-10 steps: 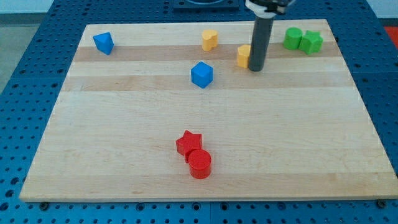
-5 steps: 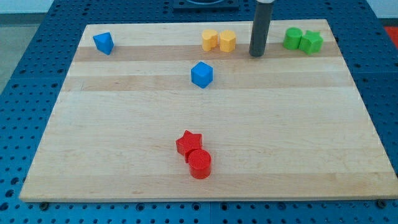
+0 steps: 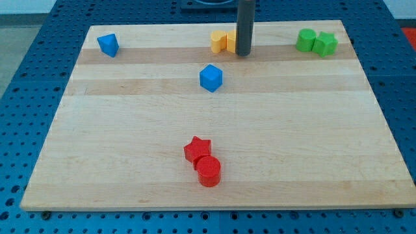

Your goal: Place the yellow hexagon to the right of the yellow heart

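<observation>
The yellow heart [image 3: 218, 41] sits near the top edge of the wooden board [image 3: 214, 149], a little left of centre. The yellow hexagon [image 3: 231, 41] is right beside it on its right, touching or nearly touching, and is partly hidden behind my rod. My tip [image 3: 243, 53] rests on the board at the hexagon's right side, just below it in the view.
A blue cube [image 3: 210, 78] lies below the yellow pair. A blue triangular block [image 3: 108, 45] is at the top left. Two green blocks [image 3: 316, 41] sit together at the top right. A red star [image 3: 197, 149] and red cylinder [image 3: 208, 171] touch near the bottom centre.
The yellow hexagon moved left and up to sit beside the heart. My rod then moved left from the hexagon's far right to stand against it.
</observation>
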Motion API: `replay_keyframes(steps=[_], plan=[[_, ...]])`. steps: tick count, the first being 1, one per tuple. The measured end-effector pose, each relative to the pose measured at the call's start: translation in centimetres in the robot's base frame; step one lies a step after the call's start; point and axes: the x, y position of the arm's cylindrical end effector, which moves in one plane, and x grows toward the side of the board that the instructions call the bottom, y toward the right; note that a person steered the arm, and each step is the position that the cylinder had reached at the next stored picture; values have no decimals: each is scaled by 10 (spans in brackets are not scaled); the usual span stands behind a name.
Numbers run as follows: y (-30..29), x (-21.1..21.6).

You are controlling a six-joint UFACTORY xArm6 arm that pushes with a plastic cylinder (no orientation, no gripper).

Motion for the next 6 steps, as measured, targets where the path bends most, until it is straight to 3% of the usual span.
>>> replay_keyframes(steps=[2,6], plan=[[24,-7],[5,-15]])
